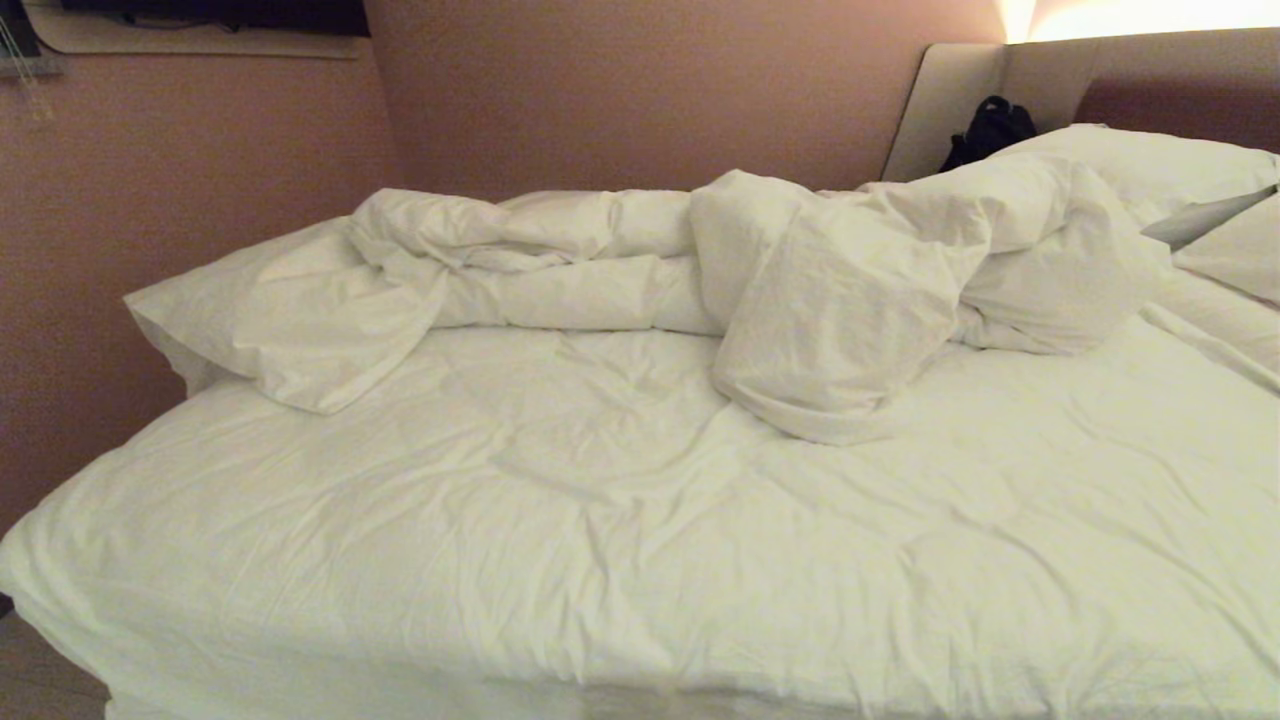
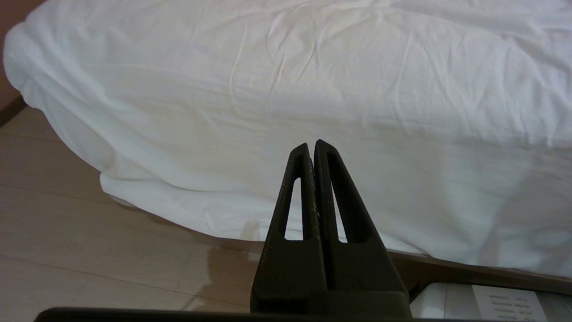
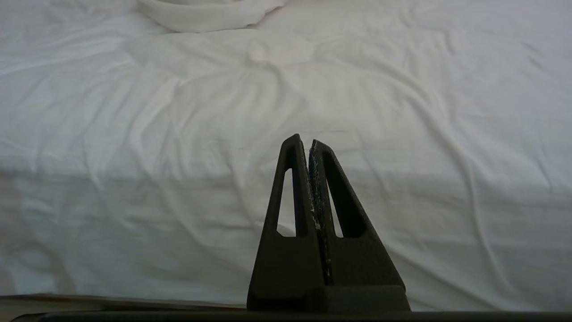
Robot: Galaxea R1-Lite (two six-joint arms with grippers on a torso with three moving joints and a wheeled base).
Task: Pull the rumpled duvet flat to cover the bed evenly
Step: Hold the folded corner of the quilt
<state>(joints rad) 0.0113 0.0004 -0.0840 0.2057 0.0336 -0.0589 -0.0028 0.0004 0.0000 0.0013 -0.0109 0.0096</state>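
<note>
The white duvet (image 1: 820, 300) lies rumpled in a long ridge across the far half of the bed, with one fold flopped toward me. The white bed sheet in the near part (image 1: 600, 540) lies fairly flat and hangs over the bed's near edge. Neither arm shows in the head view. My left gripper (image 2: 311, 145) is shut and empty, held low in front of the bed sheet's hanging side (image 2: 313, 80), apart from it. My right gripper (image 3: 304, 139) is also shut and empty, facing the bed's sheet-covered near side (image 3: 268, 89) without touching it. The bed's padded headboard (image 1: 960, 100) stands at the right.
White pillows (image 1: 1150, 165) lie by the headboard, a black bag (image 1: 990, 130) behind them. A pinkish wall (image 1: 150, 200) runs close along the bed's far and left sides. Pale floor (image 2: 89, 250) lies below the left gripper, with the bed's dark base (image 2: 469, 268) under the sheet's hem.
</note>
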